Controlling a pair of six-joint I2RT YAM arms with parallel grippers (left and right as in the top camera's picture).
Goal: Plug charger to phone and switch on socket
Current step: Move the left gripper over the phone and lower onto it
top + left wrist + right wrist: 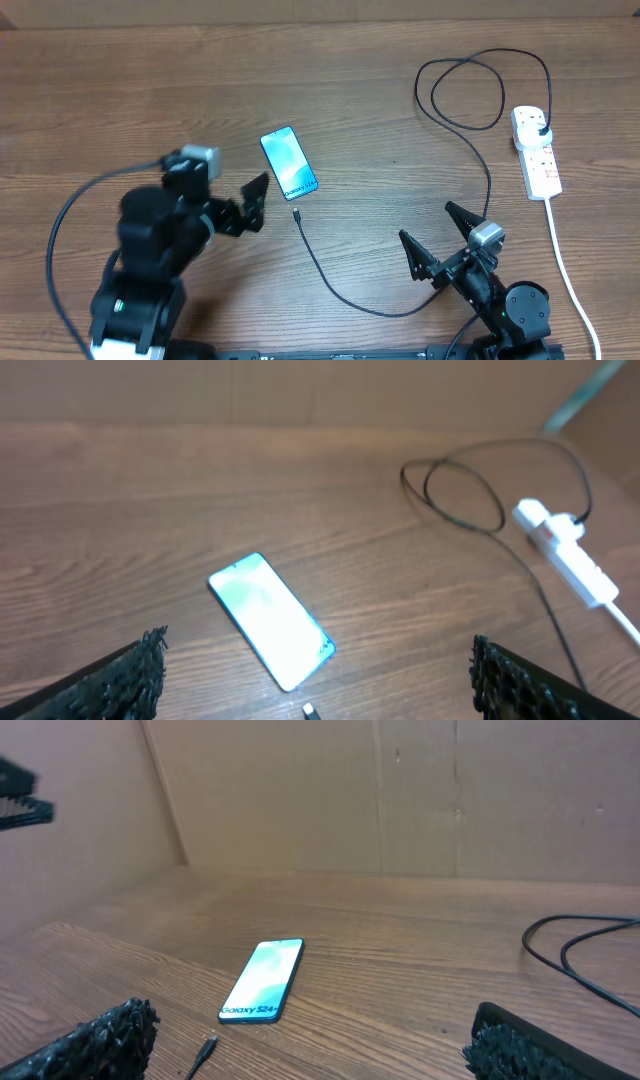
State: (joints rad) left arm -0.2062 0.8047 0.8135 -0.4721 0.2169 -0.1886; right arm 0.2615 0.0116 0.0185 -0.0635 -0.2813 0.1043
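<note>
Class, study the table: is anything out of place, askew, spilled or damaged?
Nothing looks damaged or spilled. The phone lies flat, screen up, at a slant. The charger tip rests just off its end, unplugged, and its plug is seated in the socket.

This looks like a robotics lab bench. Two black robot arms, the left arm (150, 250) and the right arm (505, 300), stand mounted at the near edge of a wood-grain desk (120, 90). Plain brown board panels (300, 790) wall the desk in at the back and one side. A phone (290, 162) and a white socket (537, 155) lie out on the wood.
</note>
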